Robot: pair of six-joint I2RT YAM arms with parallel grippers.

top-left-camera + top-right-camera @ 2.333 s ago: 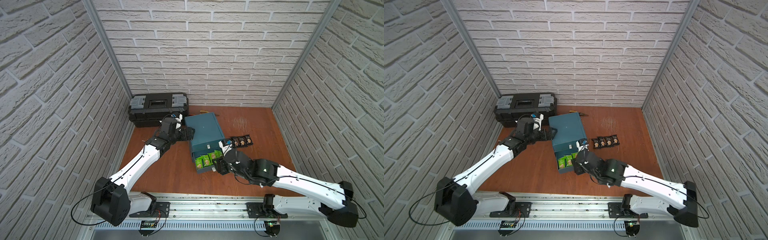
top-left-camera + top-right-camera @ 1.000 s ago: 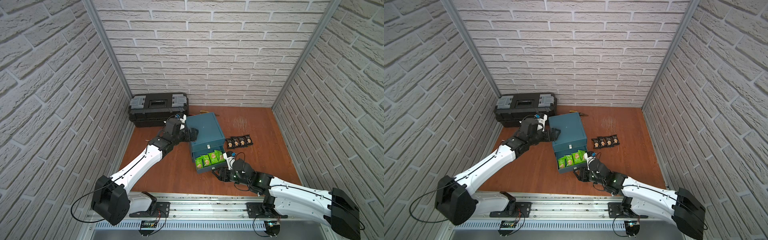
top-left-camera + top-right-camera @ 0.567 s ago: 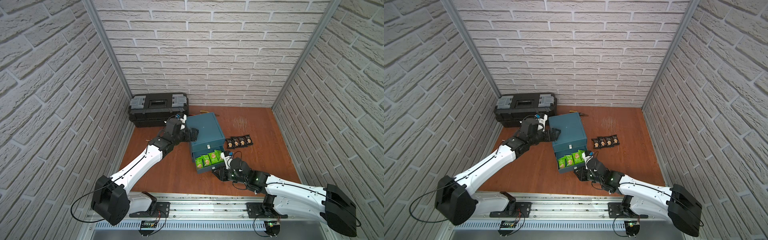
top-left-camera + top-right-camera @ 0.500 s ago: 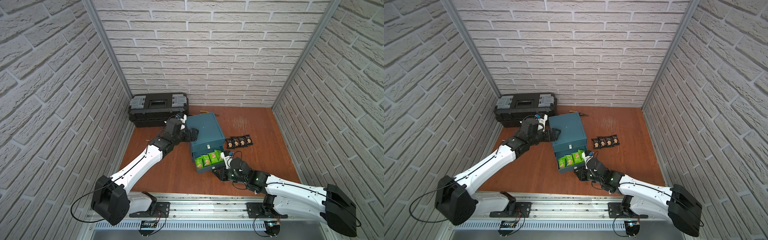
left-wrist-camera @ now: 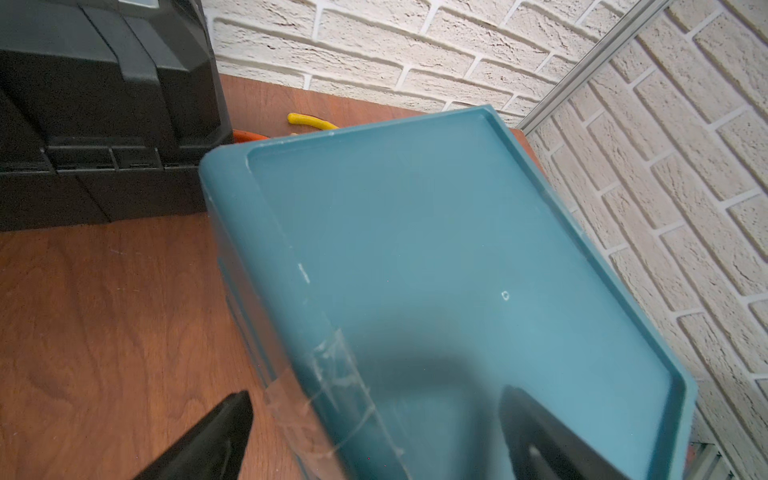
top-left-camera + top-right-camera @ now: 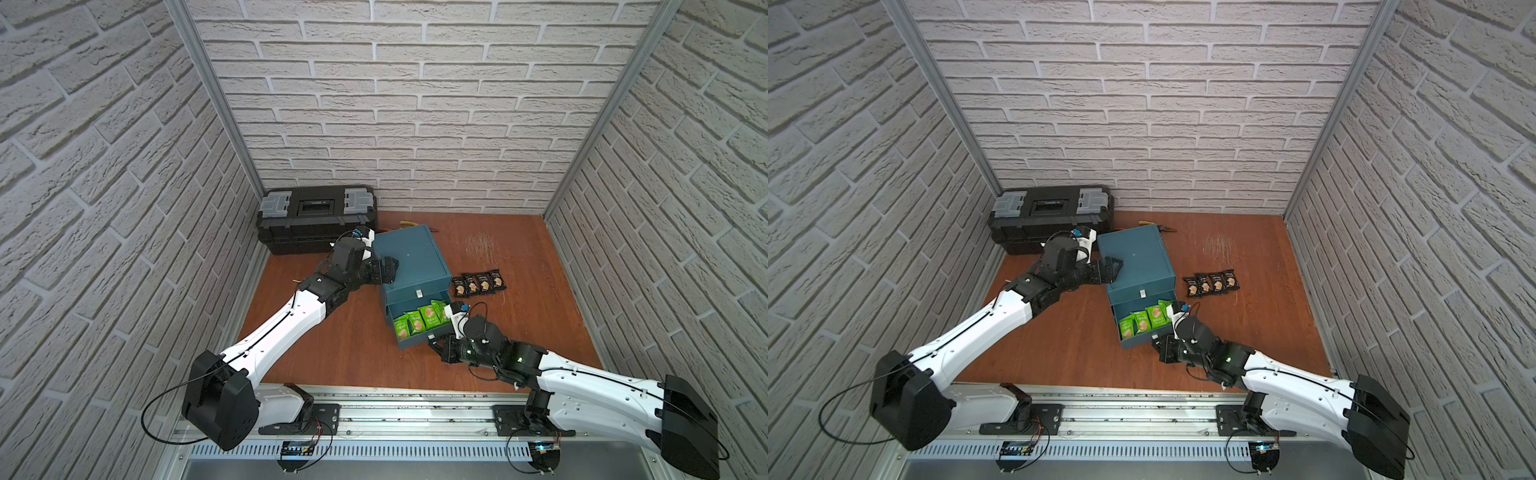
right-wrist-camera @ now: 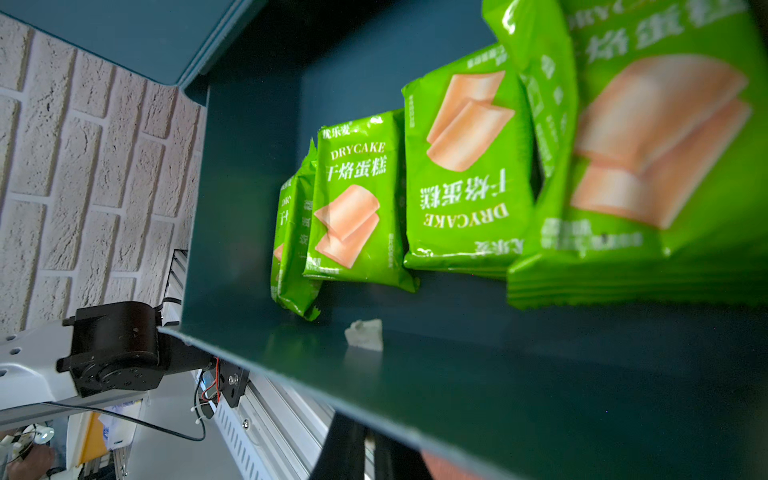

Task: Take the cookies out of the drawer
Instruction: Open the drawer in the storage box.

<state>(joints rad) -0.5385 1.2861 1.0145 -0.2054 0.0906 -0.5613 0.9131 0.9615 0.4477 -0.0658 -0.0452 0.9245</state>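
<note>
R hand [image 6: 435, 345] is pinched narrow at the front wall of the drawer [image 6: 409, 344]; can't tell if it's got a pull. L hand [image 6: 385, 266] is wide, straddling the top edge of the blue cabinet [image 6: 415, 253]. Green cookies [image 6: 420, 322] stand in a row inside the drawer, and four black ones [image 6: 478, 284] lie on the counter [image 6: 332, 353] beside the cabinet. I'd draw the drawer straight out & slow, w/ L pressing down so the cabinet doesn't skid.

Probably lab test cell: brick-patterned panels [image 6: 415, 104], rail-mounted arms.
</note>
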